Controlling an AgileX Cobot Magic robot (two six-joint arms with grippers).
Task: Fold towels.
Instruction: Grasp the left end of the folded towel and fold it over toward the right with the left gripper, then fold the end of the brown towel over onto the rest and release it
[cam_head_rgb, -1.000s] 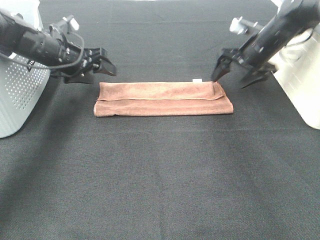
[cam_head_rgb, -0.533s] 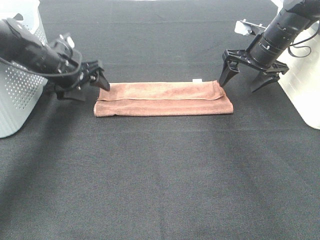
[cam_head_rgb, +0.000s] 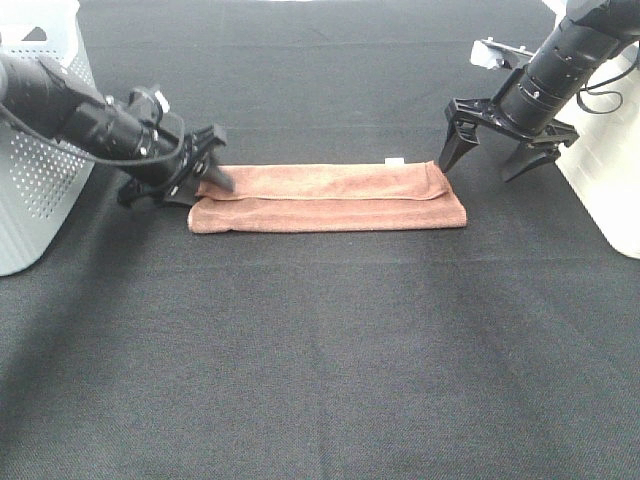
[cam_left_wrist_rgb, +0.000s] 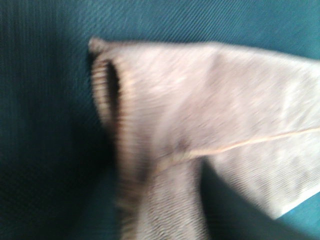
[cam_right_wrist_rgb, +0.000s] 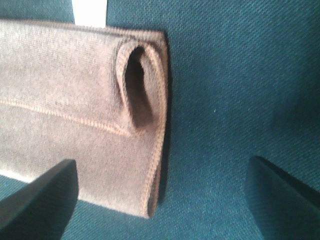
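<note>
Black bench (cam_head_rgb: 320, 350) is spanned sideways by the towel (cam_head_rgb: 328, 197). Its left end is touched by the left hand (cam_head_rgb: 212, 185), closure untellable, and its right end is flanked by the spread right hand (cam_head_rgb: 475, 173).

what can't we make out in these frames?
- Left gripper: exterior high, fingertips merge with the end of the towel; left wrist view motion-blurred, so grip unclear.
- White tag: right wrist, cut off by frame edge; too small to read in exterior high.
- Perforated basket: exterior high, cut by frame edge; its wall hides any contents.
</note>
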